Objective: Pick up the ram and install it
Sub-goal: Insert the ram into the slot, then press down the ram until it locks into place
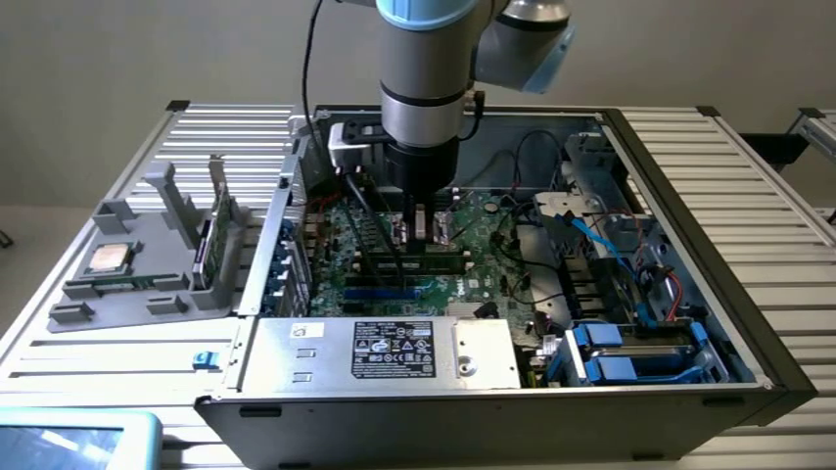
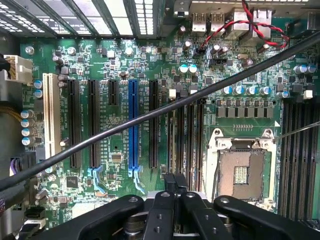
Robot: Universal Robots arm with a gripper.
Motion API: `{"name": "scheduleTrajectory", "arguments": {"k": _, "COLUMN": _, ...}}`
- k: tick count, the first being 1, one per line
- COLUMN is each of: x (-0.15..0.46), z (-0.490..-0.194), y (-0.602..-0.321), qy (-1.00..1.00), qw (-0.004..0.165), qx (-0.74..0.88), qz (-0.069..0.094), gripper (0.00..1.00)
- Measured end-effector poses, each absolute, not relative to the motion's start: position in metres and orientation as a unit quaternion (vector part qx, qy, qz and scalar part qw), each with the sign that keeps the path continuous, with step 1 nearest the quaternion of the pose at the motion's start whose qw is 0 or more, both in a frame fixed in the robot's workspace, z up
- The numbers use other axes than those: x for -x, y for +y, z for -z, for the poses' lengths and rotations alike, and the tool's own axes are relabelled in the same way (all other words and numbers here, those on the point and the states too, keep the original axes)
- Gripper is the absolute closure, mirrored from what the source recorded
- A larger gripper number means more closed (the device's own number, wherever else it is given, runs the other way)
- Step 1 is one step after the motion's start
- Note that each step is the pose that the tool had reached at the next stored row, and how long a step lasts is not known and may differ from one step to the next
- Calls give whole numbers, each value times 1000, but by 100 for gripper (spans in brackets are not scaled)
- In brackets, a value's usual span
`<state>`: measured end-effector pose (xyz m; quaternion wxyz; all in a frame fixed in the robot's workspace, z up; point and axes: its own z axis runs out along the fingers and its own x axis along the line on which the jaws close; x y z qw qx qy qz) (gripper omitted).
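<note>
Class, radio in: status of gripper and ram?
Gripper shut, low over motherboard slots. Ram apparently in grey tray, untouched. Black cable crosses wrist view.

High exterior view; wrist close above motherboard.

Gripper inside the computer case, over the motherboard.

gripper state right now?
Gripper: fingers closed, low over the motherboard inside the computer case; cannot tell whether it holds anything.
</note>
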<state>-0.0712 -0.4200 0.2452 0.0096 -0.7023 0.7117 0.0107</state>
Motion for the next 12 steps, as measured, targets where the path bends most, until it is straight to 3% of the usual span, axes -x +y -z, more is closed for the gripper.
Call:
{"name": "scheduleTrajectory", "arguments": {"k": 4, "x": 67, "z": -245, "y": -421, "qy": 712, "qw": 2, "qx": 702, "qz": -18, "gripper": 91}}
{"name": "scheduleTrajectory", "arguments": {"k": 12, "x": 67, "z": -245, "y": -421, "qy": 712, "qw": 3, "qx": 702, "qz": -18, "gripper": 91}}
